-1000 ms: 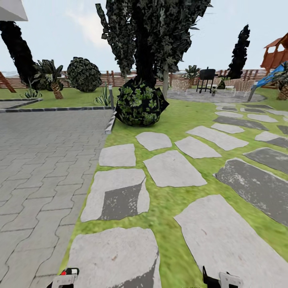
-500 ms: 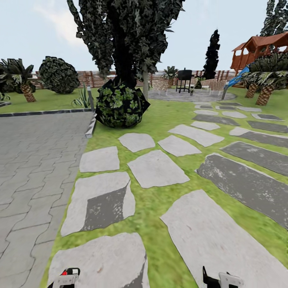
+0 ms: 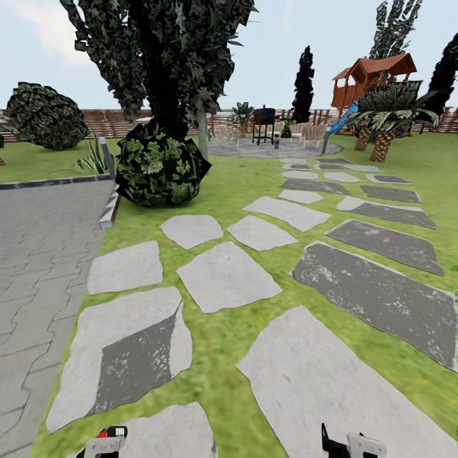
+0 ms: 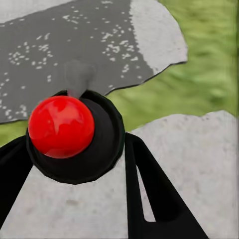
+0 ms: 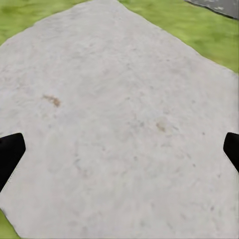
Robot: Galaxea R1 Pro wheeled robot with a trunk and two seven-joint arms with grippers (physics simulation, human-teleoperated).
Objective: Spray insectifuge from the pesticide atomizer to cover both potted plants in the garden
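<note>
The garden lawn (image 3: 216,184) stretches ahead, crossed by stepping stones (image 3: 226,277). At the head view's lower left edge my left gripper (image 3: 105,443) is shut on the pesticide atomizer (image 3: 102,434). In the left wrist view the atomizer (image 4: 61,126) is a dark round bottle with a red top between the black fingers (image 4: 149,194), above a pale stone. My right gripper (image 3: 353,445) at the lower right edge is open; its wrist view has the fingertips (image 5: 10,149) far apart over bare stone, nothing between them. The potted plants are out of view.
A round leafy bush (image 3: 159,165) under a dark tree (image 3: 159,63) stands ahead left, beside grey paving (image 3: 38,242) with a raised curb (image 3: 109,207). Far off are a black grill (image 3: 264,121), palms (image 3: 381,121), a wooden play structure (image 3: 372,73) and the slat fence (image 3: 114,122).
The whole view has slid leftward, so the camera has turned right; the play structure and palms have shifted toward the centre. Both grippers hold the same pose.
</note>
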